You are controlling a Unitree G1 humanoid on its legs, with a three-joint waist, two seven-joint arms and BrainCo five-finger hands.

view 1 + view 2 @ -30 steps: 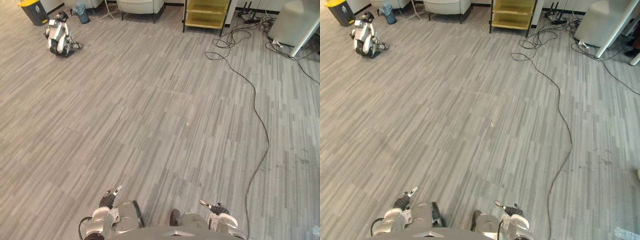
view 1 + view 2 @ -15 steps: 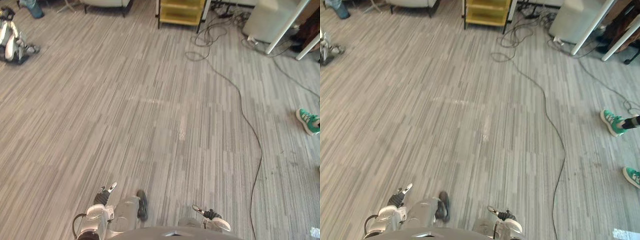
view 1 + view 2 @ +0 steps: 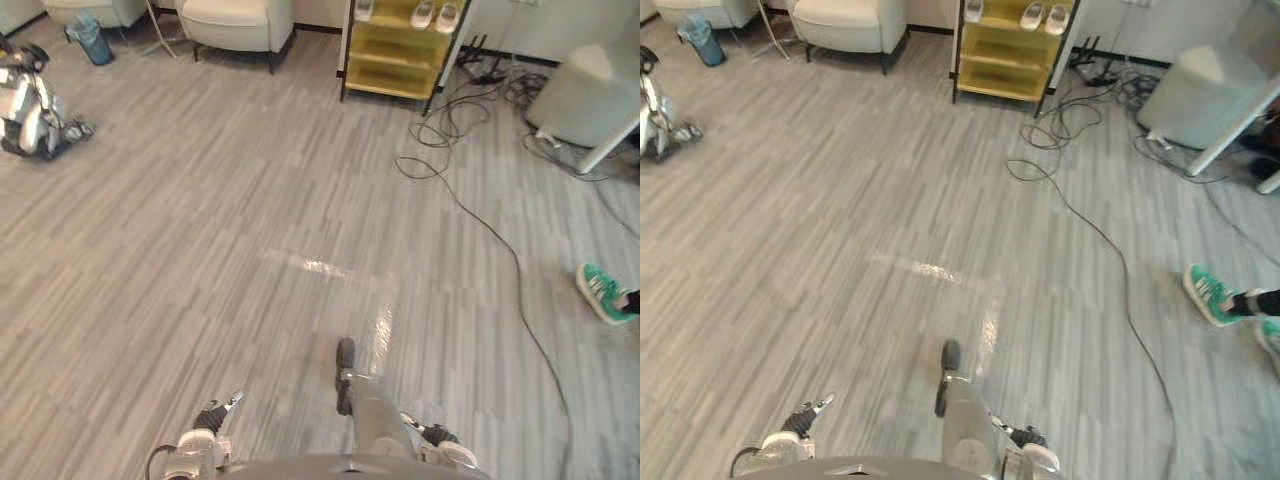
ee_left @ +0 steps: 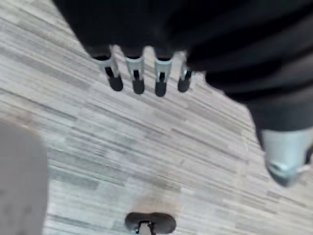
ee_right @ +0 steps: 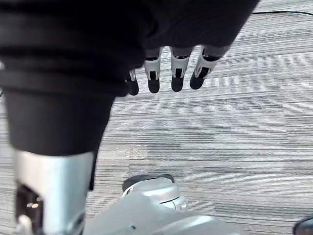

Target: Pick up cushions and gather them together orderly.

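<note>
My left hand (image 3: 212,417) hangs low at the bottom left of the eye views, over bare grey plank floor (image 3: 250,230). In the left wrist view its fingers (image 4: 137,78) are straight and hold nothing. My right hand (image 3: 436,438) hangs at the bottom right. Its fingers (image 5: 177,73) are also straight and empty above the floor. A cream armchair (image 3: 238,20) with a padded seat stands at the far end of the room.
A yellow shelf cart (image 3: 405,45) with shoes on top stands at the back. A black cable (image 3: 500,250) runs across the floor on the right. A person's green shoe (image 3: 603,292) is at the right edge. A small robot (image 3: 30,100) and a blue bin (image 3: 90,35) sit far left.
The whole picture has shifted: the camera moved, bringing the armchair and the cart's top into view. Both hands stay low, open and empty.
</note>
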